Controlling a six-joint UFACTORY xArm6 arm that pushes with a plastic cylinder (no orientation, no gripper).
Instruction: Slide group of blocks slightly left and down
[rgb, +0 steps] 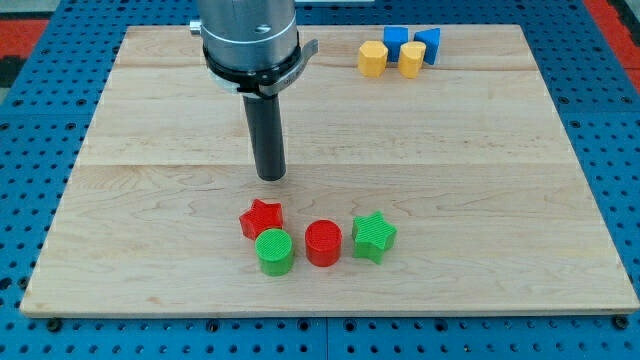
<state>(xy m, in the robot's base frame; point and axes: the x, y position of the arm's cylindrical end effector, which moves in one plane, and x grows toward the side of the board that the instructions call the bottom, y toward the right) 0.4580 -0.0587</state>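
The green cylinder (274, 251) sits below my tip (270, 177), beside the red star (262, 217), red cylinder (323, 243) and green star (374, 236); I have no jaws, only a rod.

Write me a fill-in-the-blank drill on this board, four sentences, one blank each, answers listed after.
1. My tip stands toward the view's top from the red ____-shaped block.
2. The red cylinder sits between the green cylinder and the green ____.
3. Near the view's top right, two yellow blocks stand in front of two ____ blocks.
4. The group nearest my tip counts ____ blocks.

Missing words: star; star; blue; four
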